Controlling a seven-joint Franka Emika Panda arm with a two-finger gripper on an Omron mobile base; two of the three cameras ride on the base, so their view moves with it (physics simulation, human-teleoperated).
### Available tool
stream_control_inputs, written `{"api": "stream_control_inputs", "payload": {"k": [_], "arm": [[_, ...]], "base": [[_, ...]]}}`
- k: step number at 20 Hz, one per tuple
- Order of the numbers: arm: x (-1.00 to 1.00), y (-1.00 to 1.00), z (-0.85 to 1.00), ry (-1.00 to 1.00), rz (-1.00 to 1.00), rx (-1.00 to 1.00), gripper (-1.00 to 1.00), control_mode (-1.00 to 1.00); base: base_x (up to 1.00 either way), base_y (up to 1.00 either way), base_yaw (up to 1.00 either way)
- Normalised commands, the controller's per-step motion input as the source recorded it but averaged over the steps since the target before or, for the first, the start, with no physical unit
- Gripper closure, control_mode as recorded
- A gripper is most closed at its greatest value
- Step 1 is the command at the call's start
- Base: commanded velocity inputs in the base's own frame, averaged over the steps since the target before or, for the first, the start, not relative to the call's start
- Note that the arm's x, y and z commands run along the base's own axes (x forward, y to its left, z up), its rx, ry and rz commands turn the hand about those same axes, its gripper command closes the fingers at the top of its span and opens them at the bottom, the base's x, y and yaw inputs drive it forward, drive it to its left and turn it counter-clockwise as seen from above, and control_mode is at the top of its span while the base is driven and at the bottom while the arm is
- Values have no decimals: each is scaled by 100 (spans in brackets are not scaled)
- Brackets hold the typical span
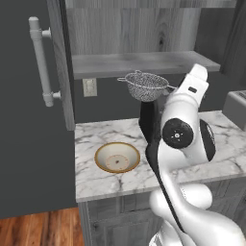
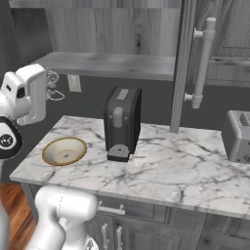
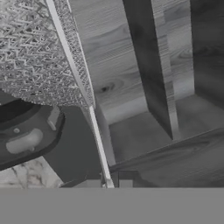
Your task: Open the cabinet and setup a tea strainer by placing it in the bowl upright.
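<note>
The tea strainer [image 1: 145, 85], a silvery mesh basket, hangs in the air in front of the open cabinet's shelf [image 1: 139, 61], above the dark coffee machine. My gripper [image 1: 177, 89] is shut on its thin wire handle at the right. In the hand view the mesh [image 3: 35, 57] is at the upper left, and the handle runs down between my fingertips [image 3: 92, 183]. The cream bowl [image 1: 117, 157] with a tan rim sits empty on the marble counter, below and to the left of the strainer. The cabinet door [image 1: 29, 96] stands open at the left.
A dark coffee machine [image 2: 122, 122] stands on the counter [image 2: 171, 166] right of the bowl [image 2: 64, 150]. A toaster [image 2: 239, 134] is at the far right. The other open cabinet door [image 2: 183, 63] with its bar handle [image 2: 202, 63] hangs over the counter's back.
</note>
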Motion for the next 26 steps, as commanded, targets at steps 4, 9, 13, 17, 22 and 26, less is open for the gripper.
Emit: {"api": "stream_control_inputs", "payload": {"k": [4,9,13,17,22,26], "arm": [[-16,0,-13,0,-20,0,100,-100],[-44,4,-22,0,-19,0,100,-100],[-42,17,-34,0,-23,0,100,-100],[-28,18,-30,0,-25,0,100,-100],[-9,2,-36,2,-32,0,100,-100],[-3,1,-51,4,-37,0,100,-100]], "base": [[0,0,0],[0,0,0],[0,0,0],[0,0,0],[0,0,0],[0,0,0]]}}
